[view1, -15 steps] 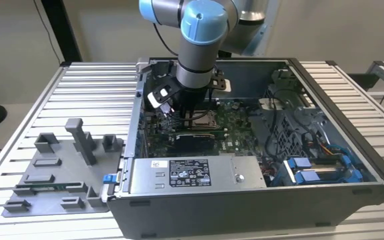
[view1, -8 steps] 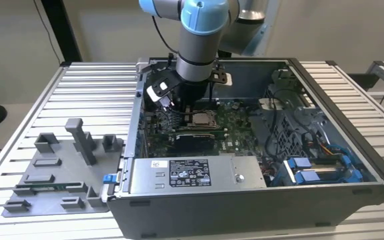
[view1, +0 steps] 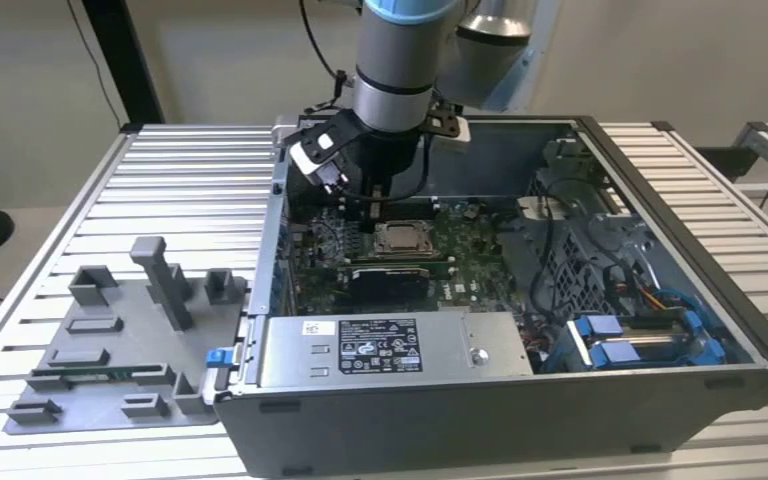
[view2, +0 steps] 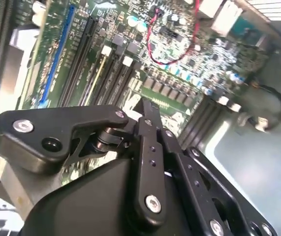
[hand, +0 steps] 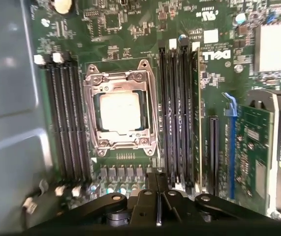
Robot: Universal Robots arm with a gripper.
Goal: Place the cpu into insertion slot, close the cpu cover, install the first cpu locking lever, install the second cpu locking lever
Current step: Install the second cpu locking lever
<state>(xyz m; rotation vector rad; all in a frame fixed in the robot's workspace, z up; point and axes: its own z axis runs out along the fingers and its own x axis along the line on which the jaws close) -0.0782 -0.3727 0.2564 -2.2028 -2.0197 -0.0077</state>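
Slatted aluminium table (view1: 171,170) fills the floor of the exterior view, with a pale wall behind. Toward the table's edge at the exterior view's left lies a grey fixture tray (view1: 117,350) with upright blocks and posts. Just beside it, toward the exterior view's right, stands an open computer case (view1: 491,410), its grey power supply (view1: 384,350) running along the near wall and blue drive brackets (view1: 638,340) in the near corner at the exterior view's right.

Inside the case the green motherboard (view1: 478,270) lies flat. Near its middle sits the insertion slot (view1: 403,238), and in the first wrist view the cpu (hand: 119,111) rests in it, its silvery top face showing through the square window of the cpu cover (hand: 121,142), which lies down flat over the chip. Black memory slots (hand: 64,123) run along both sides of the socket.

Above the far edge of the board hangs the arm, with the gripper (view1: 373,205) pointing down just off the socket's left side in the exterior view, apart from it. In both wrist views the black fingers (hand: 157,189) meet with no gap and hold nothing; in the second wrist view the fingers (view2: 147,125) hang over the board near a red wire (view2: 155,46).
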